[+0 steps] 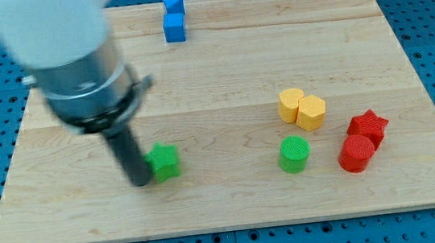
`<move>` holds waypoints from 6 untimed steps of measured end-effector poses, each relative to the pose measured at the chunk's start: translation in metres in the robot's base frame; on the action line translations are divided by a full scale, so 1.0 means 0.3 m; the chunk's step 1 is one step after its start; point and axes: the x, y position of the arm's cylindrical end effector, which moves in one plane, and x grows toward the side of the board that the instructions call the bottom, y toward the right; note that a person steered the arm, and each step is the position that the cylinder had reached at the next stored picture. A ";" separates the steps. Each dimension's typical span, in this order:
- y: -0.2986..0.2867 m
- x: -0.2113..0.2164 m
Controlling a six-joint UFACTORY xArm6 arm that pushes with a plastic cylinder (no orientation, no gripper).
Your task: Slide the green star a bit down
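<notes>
- The green star [164, 161] sits on the wooden board [220, 73], left of centre and toward the near edge, well apart from every other block.
- My tip [142, 180] rests at the star's left side, touching it or just beside it; I cannot tell which.
- There is no pincer on this arm, only the straight rod, so nothing can open, close or clamp; all contact is a push.
- I judge the star light, rigid and hard, likely to slide easily on the smooth wood and unlikely to be damaged by a nudge.
- Its points give uneven faces, so an off-centre push would probably spin it instead of moving it straight.
- To send it toward the near edge, contact should come on its far side, centred between two points, not where my tip is now.
- The gap to the near edge is modest, so a short push seems enough.
- To the right lie a green cylinder [294, 154], two yellow blocks [301, 109], a red star [369, 127] and a red cylinder [356, 154]; two blue blocks [173, 18] sit at the far edge.
</notes>
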 end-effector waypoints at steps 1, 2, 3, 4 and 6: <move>0.102 0.017; -0.129 0.028; -0.084 -0.097; 0.022 -0.165; 0.382 -0.102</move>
